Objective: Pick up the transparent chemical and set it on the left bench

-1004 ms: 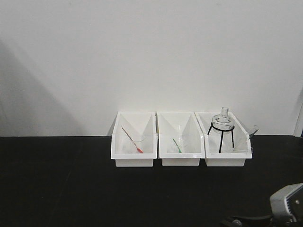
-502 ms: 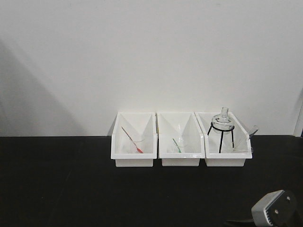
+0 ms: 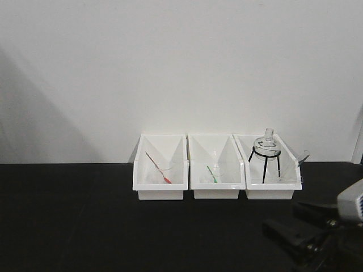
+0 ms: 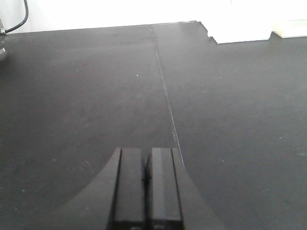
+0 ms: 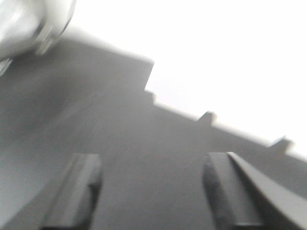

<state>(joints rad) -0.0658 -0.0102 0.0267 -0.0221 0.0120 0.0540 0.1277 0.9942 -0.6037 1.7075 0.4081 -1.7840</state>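
Reaching is the step in hand: my right gripper (image 3: 309,224) is moving well above the counter near its front right corner, fingers spread apart, empty. I'd approach the transparent chemical (image 3: 290,170), tucked beside the tripod flask (image 3: 267,148) in the rightmost bin (image 3: 271,191) at the counter's back edge, from above. My left gripper (image 4: 146,184) rests pressed together over the left bench (image 4: 86,96), matte black before a bare white wall (image 3: 170,68).
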